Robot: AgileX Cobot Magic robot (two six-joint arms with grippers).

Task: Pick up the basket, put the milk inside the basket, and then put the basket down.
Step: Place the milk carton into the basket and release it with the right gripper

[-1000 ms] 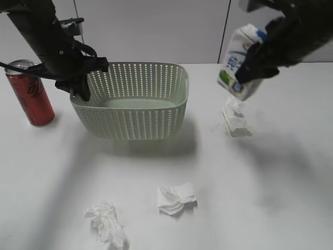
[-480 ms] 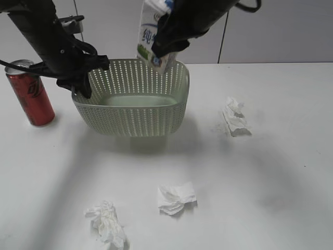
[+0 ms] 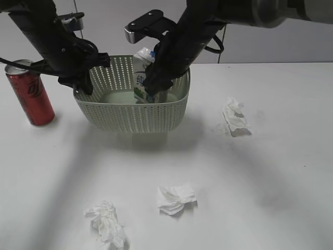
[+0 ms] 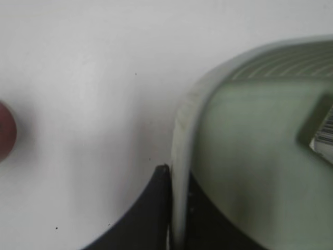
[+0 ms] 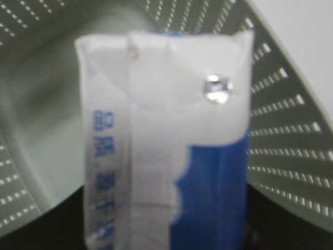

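Observation:
The pale green basket hangs a little above the table, held by its left rim. My left gripper is shut on that rim; in the left wrist view the rim runs between the two black jaws. My right gripper is shut on the milk, a white carton with blue lettering, and holds it upright inside the basket. In the right wrist view the milk fills the frame with the basket's perforated wall around it. I cannot tell whether the carton touches the basket floor.
A red soda can stands left of the basket and shows as a red blur in the left wrist view. Crumpled white tissues lie at the right, front middle and front left.
My right arm carried the milk from the right side, over the basket's right rim, and lowered it into the basket. The left arm and basket barely moved.

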